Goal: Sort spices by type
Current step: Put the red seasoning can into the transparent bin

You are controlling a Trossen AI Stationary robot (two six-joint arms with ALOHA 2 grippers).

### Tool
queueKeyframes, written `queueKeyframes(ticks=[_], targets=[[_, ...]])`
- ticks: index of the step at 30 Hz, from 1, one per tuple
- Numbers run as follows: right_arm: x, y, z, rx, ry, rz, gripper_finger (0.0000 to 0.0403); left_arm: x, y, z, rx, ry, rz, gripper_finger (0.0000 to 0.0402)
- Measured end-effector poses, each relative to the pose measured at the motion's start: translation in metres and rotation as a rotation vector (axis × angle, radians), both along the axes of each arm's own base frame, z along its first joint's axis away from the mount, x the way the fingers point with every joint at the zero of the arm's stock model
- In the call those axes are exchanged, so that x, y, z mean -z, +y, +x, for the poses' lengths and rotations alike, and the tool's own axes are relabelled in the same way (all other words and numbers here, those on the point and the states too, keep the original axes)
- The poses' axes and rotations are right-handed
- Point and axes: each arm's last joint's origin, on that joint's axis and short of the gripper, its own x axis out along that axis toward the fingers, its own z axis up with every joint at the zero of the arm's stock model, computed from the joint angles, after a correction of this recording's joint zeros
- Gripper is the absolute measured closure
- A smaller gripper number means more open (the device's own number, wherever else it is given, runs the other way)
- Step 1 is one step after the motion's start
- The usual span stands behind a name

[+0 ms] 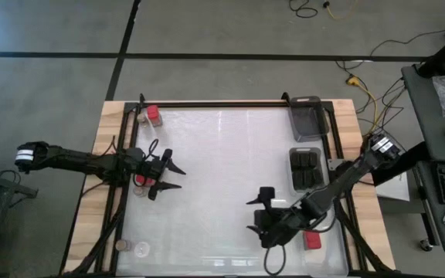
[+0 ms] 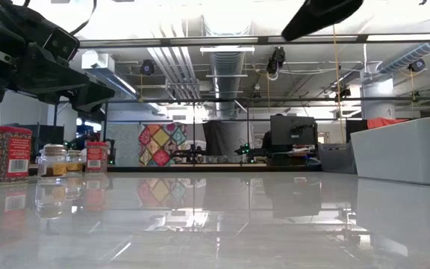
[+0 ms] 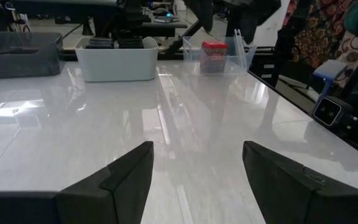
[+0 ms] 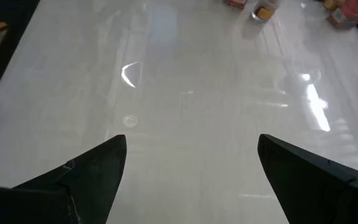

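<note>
In the high view my left gripper [image 1: 178, 177] hovers open over the table's left side. A red spice block and a small round jar [image 1: 140, 185] stand just behind its fingers. Another red block [image 1: 153, 116] and a jar stand at the far left corner, and two jars [image 1: 130, 247] at the near left corner. My right gripper [image 1: 249, 215] is open near the table's near right part, pointing left. Dark blocks [image 1: 307, 168] sit in a tray at the right edge. A red block [image 1: 311, 239] sits in a clear tray beside the right arm.
A dark grey tray [image 1: 307, 116] stands at the far right corner. A black frame [image 1: 222, 103] runs along the table's edges. The glossy white middle of the table [image 1: 222, 170] lies between the two grippers. The low view shows a red tin [image 2: 2, 155] and a jar [image 2: 53, 161] on the left.
</note>
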Motion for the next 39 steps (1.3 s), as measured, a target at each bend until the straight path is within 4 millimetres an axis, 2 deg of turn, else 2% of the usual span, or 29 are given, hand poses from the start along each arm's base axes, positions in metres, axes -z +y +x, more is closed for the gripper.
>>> queueKeyframes(ticks=[12,18,24,32,35,39], targets=[[0.03,-0.014,0.046,-0.009,-0.05,0.075,0.0048,0.0,0.0,0.0,0.0,0.0,0.0,0.017],[0.03,-0.02,0.052,0.021,-0.06,0.087,0.0049,0.0,0.0,0.0,-0.003,-0.003,0.0,0.017],[0.026,-0.028,0.06,0.054,-0.117,0.122,0.0049,-0.001,0.004,0.001,-0.119,-0.018,0.082,0.017],[0.022,-0.033,0.065,0.098,-0.171,0.183,0.005,-0.001,0.008,0.001,-0.247,-0.012,0.102,0.017],[0.02,-0.032,0.066,0.103,-0.19,0.201,0.005,0.0,0.007,0.001,-0.26,0.001,0.024,0.017],[0.017,-0.033,0.069,0.111,-0.227,0.214,0.0051,0.0,0.008,0.001,-0.303,0.029,-0.192,0.017]])
